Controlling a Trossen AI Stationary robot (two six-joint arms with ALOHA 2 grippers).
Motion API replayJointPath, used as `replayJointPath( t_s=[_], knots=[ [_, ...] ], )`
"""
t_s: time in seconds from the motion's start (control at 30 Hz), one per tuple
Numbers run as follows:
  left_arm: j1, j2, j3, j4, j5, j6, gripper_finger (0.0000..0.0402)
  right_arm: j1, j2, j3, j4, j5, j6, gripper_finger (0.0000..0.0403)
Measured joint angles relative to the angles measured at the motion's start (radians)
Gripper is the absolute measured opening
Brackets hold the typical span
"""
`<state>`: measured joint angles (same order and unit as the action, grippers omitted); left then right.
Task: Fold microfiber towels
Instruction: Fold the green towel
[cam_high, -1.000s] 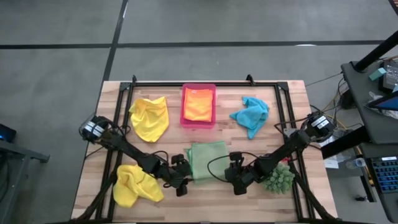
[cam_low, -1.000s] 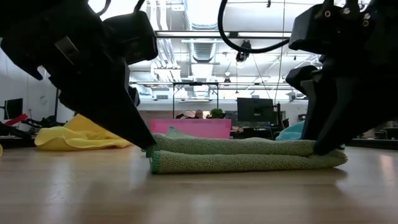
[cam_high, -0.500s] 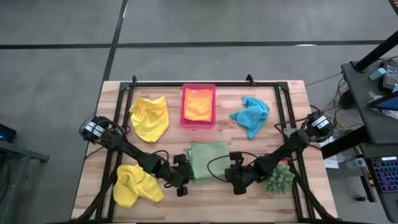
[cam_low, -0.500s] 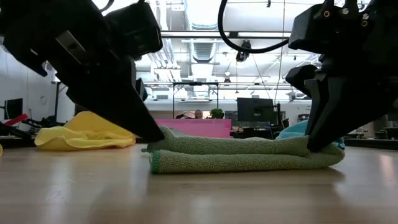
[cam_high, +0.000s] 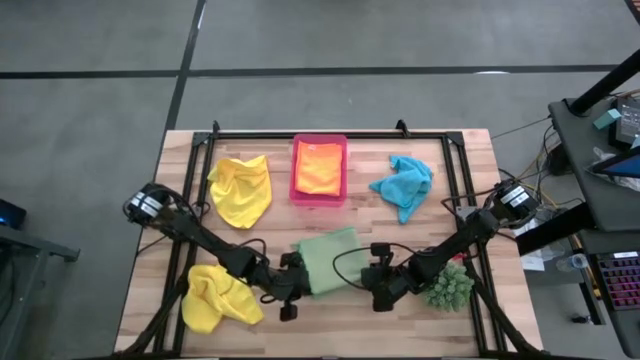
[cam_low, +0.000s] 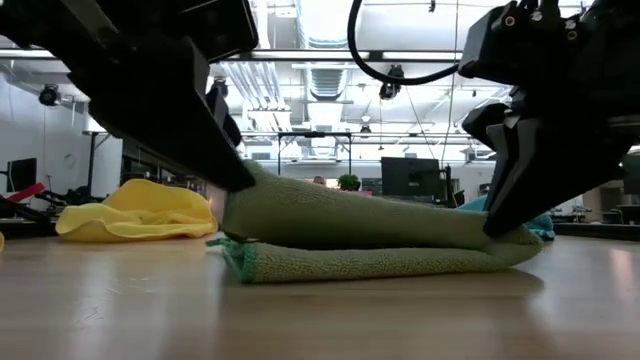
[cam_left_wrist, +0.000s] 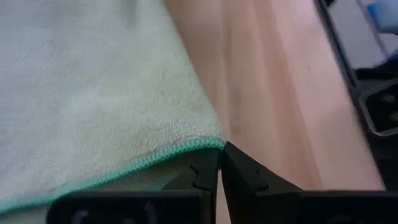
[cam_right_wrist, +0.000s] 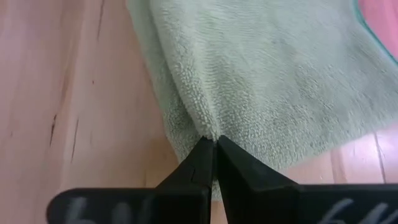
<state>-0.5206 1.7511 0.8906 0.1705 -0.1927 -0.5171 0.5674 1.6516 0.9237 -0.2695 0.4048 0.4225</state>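
The light green towel (cam_high: 326, 260) lies folded near the table's front middle, its lower layer (cam_low: 380, 264) on the wood. My left gripper (cam_high: 293, 276) is shut on its near left corner. My right gripper (cam_high: 376, 279) is shut on its near right side. One yellow towel (cam_high: 241, 188) lies crumpled at the far left, and a second yellow towel (cam_high: 214, 298) at the near left. The orange towel (cam_high: 319, 168) lies in the pink tray (cam_high: 296, 170). The turquoise towel (cam_high: 403, 185) lies bunched at the far right. My left gripper pinches the upper layer's corner (cam_left_wrist: 211, 145), with its teal stitched edge, between the two fingertips, slanting down from the table's left. That end (cam_low: 262, 190) is lifted off the lower layer, which stays on the table. My right gripper pinches a small ridge of cloth at the towel's folded right edge (cam_right_wrist: 208, 132) between its fingertips (cam_right_wrist: 200, 155), slanting down from the table's right. That end (cam_low: 505, 240) sits low, close over the table.
A spiky green plant (cam_high: 447, 288) stands right beside my right arm at the near right. A black frame (cam_high: 455, 160) runs along the table's far and side edges. Bare wood lies in front of the green towel.
My left gripper has risen with the towel's left corner, so the upper layer now slopes up toward the left while the lower layer stays on the table. My right gripper has kept its place at the towel's right end.
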Motion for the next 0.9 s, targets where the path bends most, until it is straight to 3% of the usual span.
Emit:
replayJointPath(
  t_s=[0.43, 0.63, 0.9],
  knots=[
    [-0.024, 0.020, -0.001, 0.080, 0.010, -0.027, 0.0001, 0.000, 0.000, 0.000, 0.003, 0.034, 0.050, 0.0009],
    [-0.024, 0.092, -0.002, 0.171, 0.077, -0.089, 0.0001, 0.002, 0.000, -0.001, 0.007, 0.010, 0.046, 0.0009],
    [-0.024, 0.085, -0.008, 0.156, 0.105, -0.105, 0.0042, 0.002, 0.000, -0.002, 0.014, -0.068, 0.043, 0.0061]
  ],
)
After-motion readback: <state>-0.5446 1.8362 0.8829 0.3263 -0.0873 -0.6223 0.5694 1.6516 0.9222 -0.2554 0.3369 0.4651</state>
